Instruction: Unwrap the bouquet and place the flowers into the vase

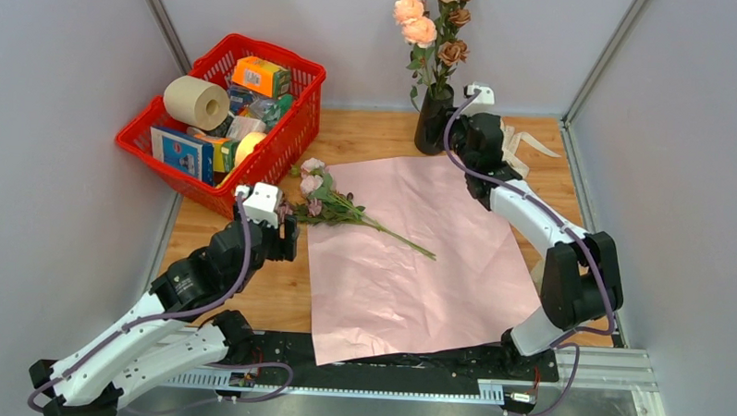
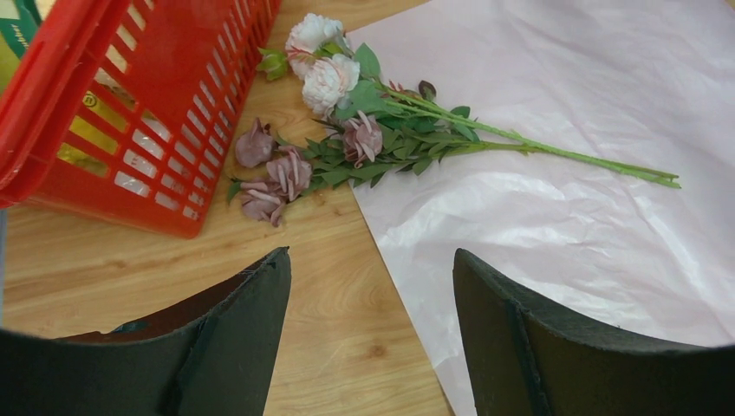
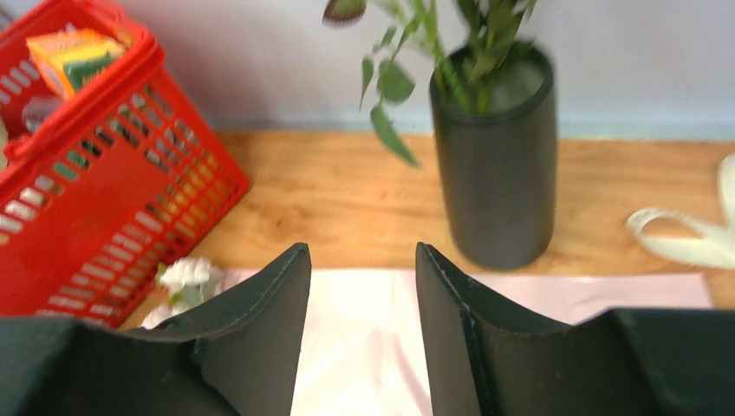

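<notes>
At the worktop's far edge, the vase already holds several roses; the right claw beside it hangs parted and empty. Next, I'd say, the right claw must pinch the flowers lying half on the paper.

The black vase stands upright at 12 o'clock on the table, holding peach and brown roses. Pale pink and mauve roses lie across the flat pink paper, at its 10 o'clock corner.
</notes>
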`<state>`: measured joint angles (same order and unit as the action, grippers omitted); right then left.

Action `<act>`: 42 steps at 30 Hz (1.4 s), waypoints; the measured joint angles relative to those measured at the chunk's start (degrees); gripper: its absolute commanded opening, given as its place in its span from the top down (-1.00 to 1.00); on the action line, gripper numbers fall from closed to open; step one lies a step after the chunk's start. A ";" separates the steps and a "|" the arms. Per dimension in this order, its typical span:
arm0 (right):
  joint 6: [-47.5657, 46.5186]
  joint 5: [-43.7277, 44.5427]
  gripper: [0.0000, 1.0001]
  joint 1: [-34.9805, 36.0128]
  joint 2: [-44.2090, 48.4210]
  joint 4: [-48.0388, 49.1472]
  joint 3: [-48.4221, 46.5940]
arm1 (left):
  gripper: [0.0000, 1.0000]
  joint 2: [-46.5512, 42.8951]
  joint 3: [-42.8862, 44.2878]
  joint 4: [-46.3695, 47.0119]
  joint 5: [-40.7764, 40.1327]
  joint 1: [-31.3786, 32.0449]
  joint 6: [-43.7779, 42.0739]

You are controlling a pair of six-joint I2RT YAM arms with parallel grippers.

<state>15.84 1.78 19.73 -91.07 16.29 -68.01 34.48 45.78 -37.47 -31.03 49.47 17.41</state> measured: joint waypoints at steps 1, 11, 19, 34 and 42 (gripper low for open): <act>0.70 -1.01 -0.01 0.22 0.15 -1.11 0.59 | -0.54 -0.70 0.00 0.00 -0.42 0.00 0.00; 1.55 -8.22 0.00 6.54 -0.22 -7.34 7.23 | -0.53 -3.58 0.00 0.26 -4.28 0.00 -0.02; -1.36 -14.56 0.13 12.50 -7.43 -9.51 5.62 | -0.52 -3.61 0.00 0.46 -5.29 0.00 0.00; -5.81 -15.76 0.22 16.74 -19.10 -16.44 -3.26 | -0.52 -3.93 0.00 0.46 -5.25 0.00 0.00; -7.13 -16.37 0.24 16.74 -23.32 -18.08 -5.75 | -0.52 -3.93 0.00 0.42 -5.79 0.00 0.00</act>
<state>8.71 -14.59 36.47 -114.39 -1.78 -73.76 30.55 45.78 -37.06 -36.82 49.47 17.41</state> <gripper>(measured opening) 0.382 0.762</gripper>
